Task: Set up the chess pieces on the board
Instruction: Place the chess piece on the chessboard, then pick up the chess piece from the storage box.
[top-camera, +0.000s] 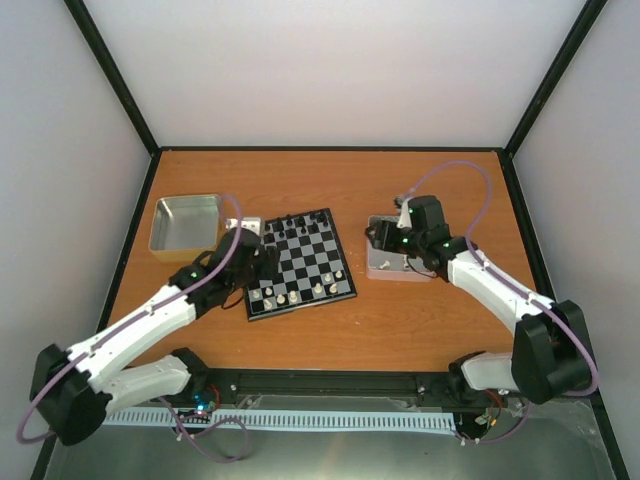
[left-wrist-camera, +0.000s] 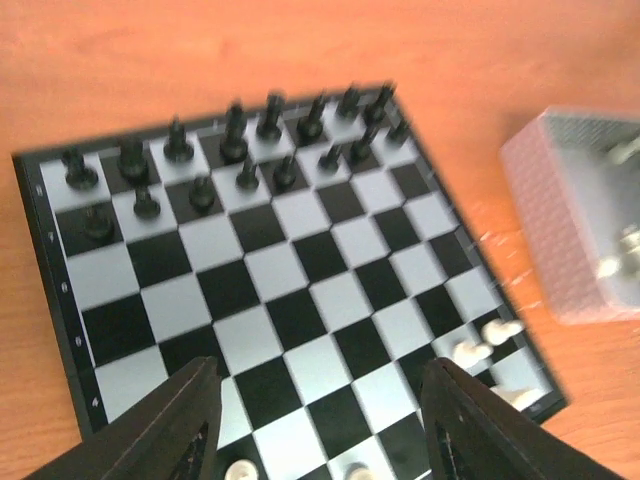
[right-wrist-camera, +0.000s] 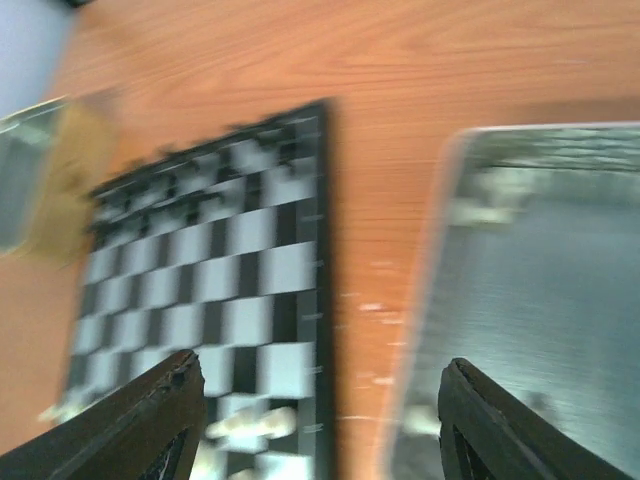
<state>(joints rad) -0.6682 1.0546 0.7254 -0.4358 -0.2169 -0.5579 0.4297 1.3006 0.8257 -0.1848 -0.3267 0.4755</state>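
Board (top-camera: 310, 255) askew, cream chess pieces (top-camera: 283, 298) along its near edge

The small board (top-camera: 300, 262), checked black and silvery grey with a thin black border, lay flat and slightly askew. A handful of tiny cream-white chess pieces (top-camera: 290, 297) sat on its near rows. A few more lay in the metal tray (top-camera: 395, 274) to its right.

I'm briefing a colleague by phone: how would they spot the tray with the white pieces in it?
Start at the chessboard in the middle of the wooden table. Silver trays flank it; take the right tray, below the right gripper. Unlike the left tray, which looks bare from above, it holds small white pieces.
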